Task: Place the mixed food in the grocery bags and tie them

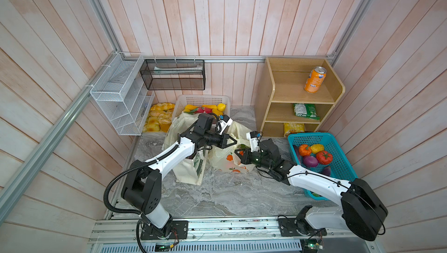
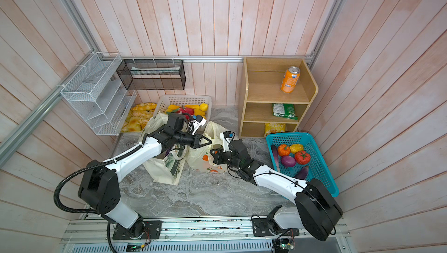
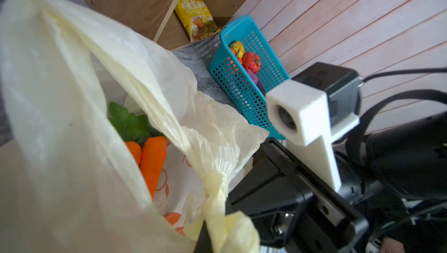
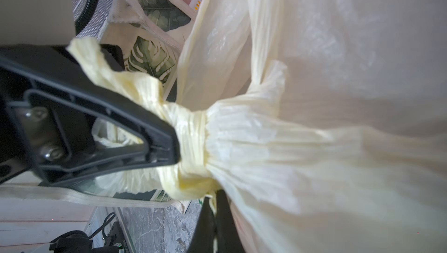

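Shelf (image 1: pixel 268 99): orange can (image 1: pixel 315 80) top, green packet (image 1: pixel 305 111) middle, yellow packet (image 1: pixel 293 128) bottom. Blue basket (image 1: pixel 341 167): toy vegetables (image 1: pixel 324 157). Cream basket (image 1: pixel 200 100), bread (image 1: pixel 157 116), white rack (image 1: pixel 121 94), black rack (image 1: pixel 174 75) at back.

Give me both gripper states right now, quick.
Left gripper: shut on the plastic bag, at its knotted handle.
Right gripper: shut on the plastic bag, pinching a handle strand beside the knot.

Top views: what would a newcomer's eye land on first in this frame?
The pale-yellow plastic bag mid-table stands out, its knotted handles pinched by the left gripper and the right gripper. Orange carrots show inside it. At the right, a teal basket holds bright toy vegetables.
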